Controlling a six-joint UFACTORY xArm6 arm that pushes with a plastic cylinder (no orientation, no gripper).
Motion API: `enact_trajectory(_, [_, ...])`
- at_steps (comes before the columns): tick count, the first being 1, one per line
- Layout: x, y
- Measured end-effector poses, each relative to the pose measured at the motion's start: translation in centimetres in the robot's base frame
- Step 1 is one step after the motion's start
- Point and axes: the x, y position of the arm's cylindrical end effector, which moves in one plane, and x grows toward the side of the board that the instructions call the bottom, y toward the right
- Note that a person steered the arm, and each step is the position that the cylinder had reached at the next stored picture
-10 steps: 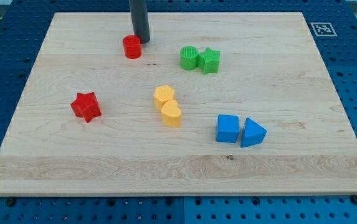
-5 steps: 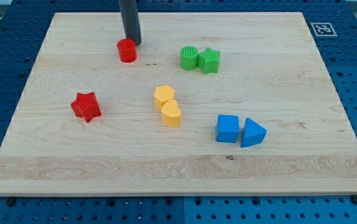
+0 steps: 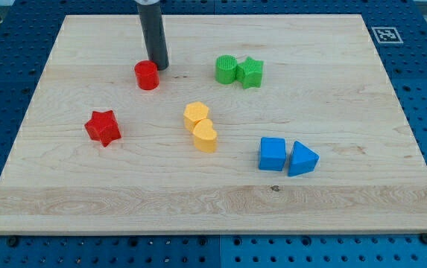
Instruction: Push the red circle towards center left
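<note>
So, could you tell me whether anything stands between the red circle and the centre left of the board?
Possibly the red star: it lies below and to the view's left of the red circle, near the centre-left area. My tip sits against the circle's upper right side, with nothing between them.

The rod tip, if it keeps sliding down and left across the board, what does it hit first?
My tip sits just up-right of the red circle, apparently touching it, so it meets that first. The red star lies farther along.
</note>
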Motion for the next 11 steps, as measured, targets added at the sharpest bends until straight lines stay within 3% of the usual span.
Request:
enact_trajectory(2, [1.5, 1.8])
enact_trajectory(11, [1.7, -4.2])
